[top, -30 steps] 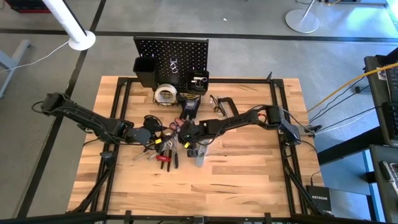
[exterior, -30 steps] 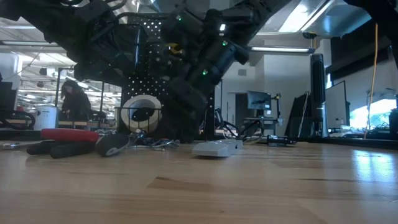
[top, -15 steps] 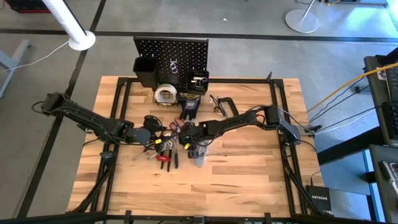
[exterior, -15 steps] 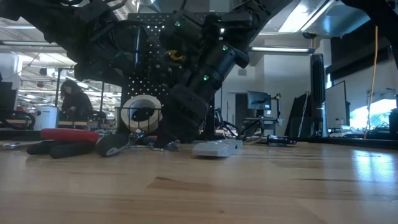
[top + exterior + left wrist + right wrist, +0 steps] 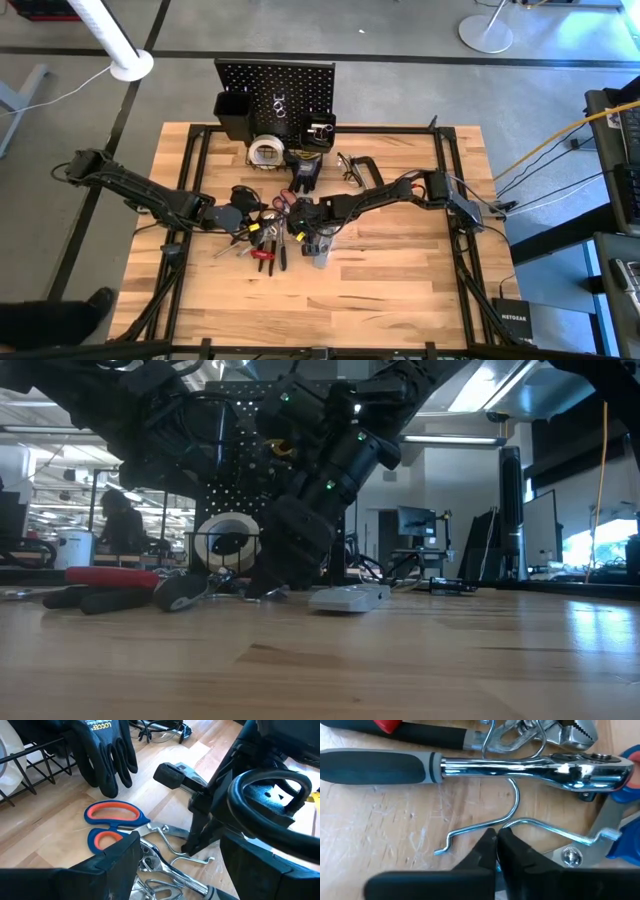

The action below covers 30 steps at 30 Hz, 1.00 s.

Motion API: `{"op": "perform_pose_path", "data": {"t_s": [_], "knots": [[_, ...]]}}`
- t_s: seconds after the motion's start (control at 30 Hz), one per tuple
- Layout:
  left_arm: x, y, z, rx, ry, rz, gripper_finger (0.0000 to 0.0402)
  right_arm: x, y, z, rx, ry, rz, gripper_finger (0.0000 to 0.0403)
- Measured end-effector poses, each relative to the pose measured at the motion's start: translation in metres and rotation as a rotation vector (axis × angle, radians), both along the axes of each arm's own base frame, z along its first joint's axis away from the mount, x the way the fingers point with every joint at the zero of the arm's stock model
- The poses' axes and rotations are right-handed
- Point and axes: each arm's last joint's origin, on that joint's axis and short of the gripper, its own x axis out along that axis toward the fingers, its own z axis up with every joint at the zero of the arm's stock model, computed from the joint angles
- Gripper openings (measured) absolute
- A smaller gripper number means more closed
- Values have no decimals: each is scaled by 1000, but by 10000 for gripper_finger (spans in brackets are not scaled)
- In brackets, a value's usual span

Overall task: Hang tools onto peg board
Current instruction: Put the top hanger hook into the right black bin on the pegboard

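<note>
A pile of tools lies mid-table in front of the upright black peg board [image 5: 275, 85]: orange-and-blue scissors [image 5: 112, 820], a chrome ratchet wrench [image 5: 520, 767], red-handled pliers [image 5: 110, 575] and thin silver wire hooks [image 5: 475, 840]. My right gripper [image 5: 496, 837] slants down into the pile, shut on a wire hook. My left gripper [image 5: 190, 880] hovers open above the pile, touching nothing. Black gloves [image 5: 107, 755], a tape roll [image 5: 266, 152] and a C-clamp [image 5: 360, 170] lie near the board. A silver level [image 5: 348, 598] lies flat beside the right gripper. My right gripper pinches a wire hook between its two fingertips where the wire bends [image 5: 492, 830]. The fingers slant down from the table's right side. The hook lies flat on the wood, and a second wire [image 5: 555, 837] ends right at the fingertips; whether that one is also caught, I cannot tell.
A black bin [image 5: 232, 112] and a wire basket [image 5: 30, 765] hang on the board. Bare wood [image 5: 400, 290] stretches over the near and right parts of the table. A person's shoe [image 5: 97, 299] shows on the floor at the near left.
My right gripper has sunk a little, down onto the tool pile, until its fingertips reach the tabletop. The tools have not shifted.
</note>
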Motion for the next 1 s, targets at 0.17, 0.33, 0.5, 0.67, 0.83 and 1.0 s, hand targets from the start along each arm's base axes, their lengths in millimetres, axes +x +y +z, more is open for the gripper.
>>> {"op": "perform_pose_path", "data": {"t_s": [0.17, 0.33, 0.5, 0.67, 0.83, 1.0], "knots": [[0, 0, 0, 0, 0, 0, 260, 0, 0, 0, -12, 0, 3, 17], [0, 0, 0, 0, 0, 0, 260, 0, 0, 2, -36, -6, 32, 5], [0, 0, 0, 0, 0, 0, 260, -4, 4, 12, -97, -6, 24, 3], [0, 0, 0, 0, 0, 0, 260, -7, 7, 35, -151, -57, 24, 3], [0, 0, 0, 0, 0, 0, 260, -12, 7, 59, -159, -91, 30, 3], [0, 0, 0, 0, 0, 0, 260, -18, 6, 85, -164, -137, 29, 2]]}}
